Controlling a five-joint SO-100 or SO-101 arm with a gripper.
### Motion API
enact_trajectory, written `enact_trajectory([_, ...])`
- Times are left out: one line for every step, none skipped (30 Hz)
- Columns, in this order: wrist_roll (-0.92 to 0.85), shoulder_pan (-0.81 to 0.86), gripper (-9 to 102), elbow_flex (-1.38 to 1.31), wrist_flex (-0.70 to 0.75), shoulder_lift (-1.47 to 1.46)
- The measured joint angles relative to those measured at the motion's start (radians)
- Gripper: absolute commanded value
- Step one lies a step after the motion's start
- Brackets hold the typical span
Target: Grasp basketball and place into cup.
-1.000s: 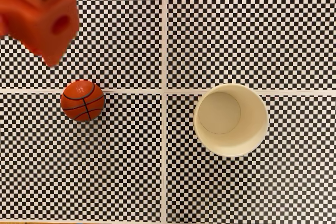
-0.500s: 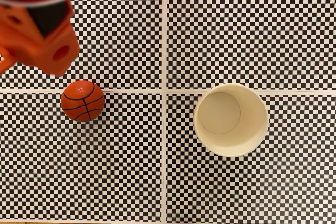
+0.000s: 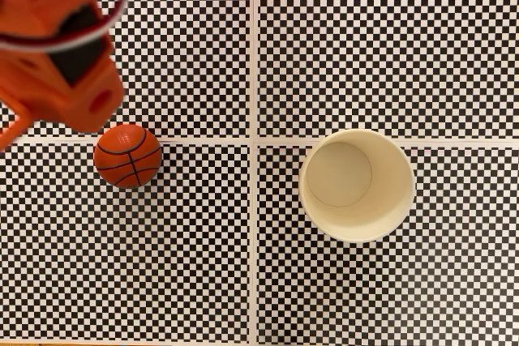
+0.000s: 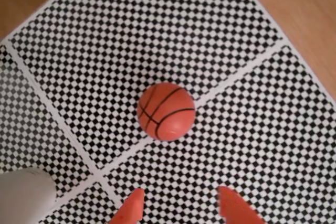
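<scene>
The hand (image 4: 181, 206) is hanging spread wide, holding nothing. The basketball (image 4: 166, 110) is sitting just ahead of its fingertips (image 4: 132, 208), showing no readable writing. The cup (image 3: 357, 185) is standing well apart from the hand.

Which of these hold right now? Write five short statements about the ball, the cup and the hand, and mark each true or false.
1. The small orange-red toy basketball lies on the checkered mat. True.
2. The round cream-white paper cup holds the ball. False: its inside is bare.
3. The hand is shut on the ball. False: its fingertips stand apart, short of the ball.
4. The cup stands upright. True.
5. Ball and cup touch. False: they are well apart.
</scene>
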Motion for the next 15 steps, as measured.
enact_trajectory([0.003,0.002,27,0.000,-0.002,0.000])
enact_trajectory([0.011,0.002,28,0.000,0.000,-0.002])
enact_trajectory([0.015,-0.005,29,0.000,0.000,-0.003])
enact_trajectory([0.015,-0.014,30,0.000,0.000,-0.009])
enact_trajectory([0.015,-0.025,32,0.000,0.000,-0.014])
enact_trajectory([0.017,-0.025,33,0.000,-0.002,-0.015])
enact_trajectory([0.020,-0.026,35,0.000,-0.003,-0.018])
enact_trajectory([0.021,-0.021,37,0.000,-0.005,-0.021])
enact_trajectory([0.026,-0.023,39,0.000,-0.008,-0.026])
enact_trajectory([0.026,-0.026,41,0.000,-0.009,-0.031])
enact_trajectory([0.029,-0.037,42,0.000,-0.012,-0.032])
enact_trajectory([0.034,-0.046,42,0.000,-0.017,-0.032])
enact_trajectory([0.040,-0.054,43,0.000,-0.023,-0.034])
enact_trajectory([0.044,-0.055,44,0.000,-0.029,-0.037])
enact_trajectory([0.049,-0.057,45,0.000,-0.035,-0.043])
